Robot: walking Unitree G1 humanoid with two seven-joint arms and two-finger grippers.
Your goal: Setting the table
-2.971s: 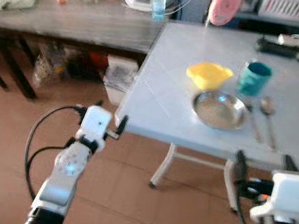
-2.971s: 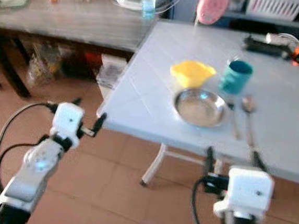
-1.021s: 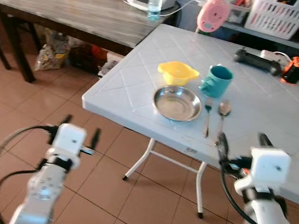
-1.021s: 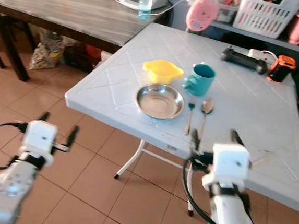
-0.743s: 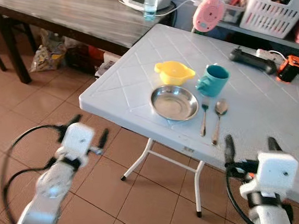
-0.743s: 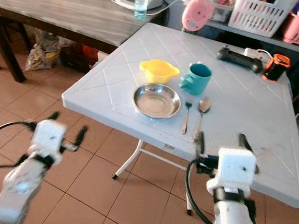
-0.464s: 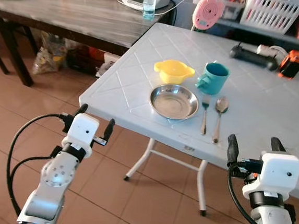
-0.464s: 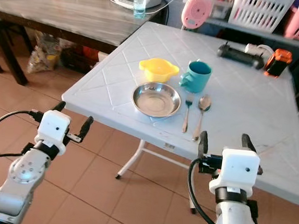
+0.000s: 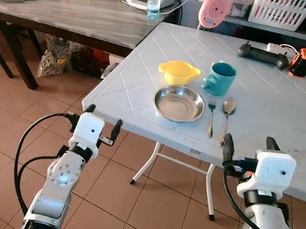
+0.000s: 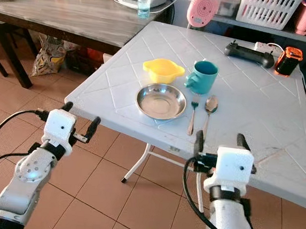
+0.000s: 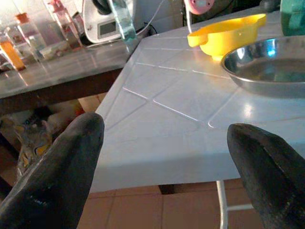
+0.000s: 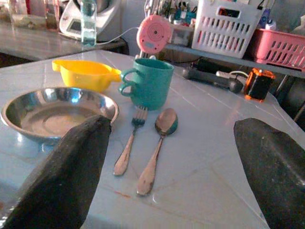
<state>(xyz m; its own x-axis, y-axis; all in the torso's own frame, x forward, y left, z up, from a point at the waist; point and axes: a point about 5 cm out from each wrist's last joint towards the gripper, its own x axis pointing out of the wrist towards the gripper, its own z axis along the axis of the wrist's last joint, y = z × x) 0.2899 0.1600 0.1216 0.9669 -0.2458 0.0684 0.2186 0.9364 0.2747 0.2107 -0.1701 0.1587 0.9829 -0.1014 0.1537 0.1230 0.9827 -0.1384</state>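
**Left eye view: a place setting laid out, both pincers empty at the near edge**

Left eye view has the white tabletop (image 9: 144, 87) running from the centre to the right of the frame, and the setting sits a little above the middle of the picture. A steel plate (image 9: 178, 103) lies flat near the front edge, with a yellow bowl (image 9: 178, 72) just behind it and a teal mug (image 9: 220, 78) to the bowl's right. A fork (image 9: 210, 117) and a spoon (image 9: 225, 118) lie side by side just right of the plate, handles toward the robot.

The left pincer (image 9: 101, 124), in the lower left, hangs short of the tabletop's near corner with its fingers spread wide and nothing between them. The right pincer (image 9: 249, 148), in the lower right, is just off the front edge below the cutlery, likewise wide open and holding nothing.

As a judgement, the plate is stiff, light and slick, and its shallow rim is the only purchase: one finger over and one under the edge. The fork and spoon lie flat against the surface, thin and slippery, so they would be awkward to pinch; the mid-handle looks the best place. The mug is probably the heaviest and may chip if it is ceramic; its wall or rim suits the fingers better than the small handle. The bowl looks like light plastic, easily nudged, and its side lugs offer a grip.
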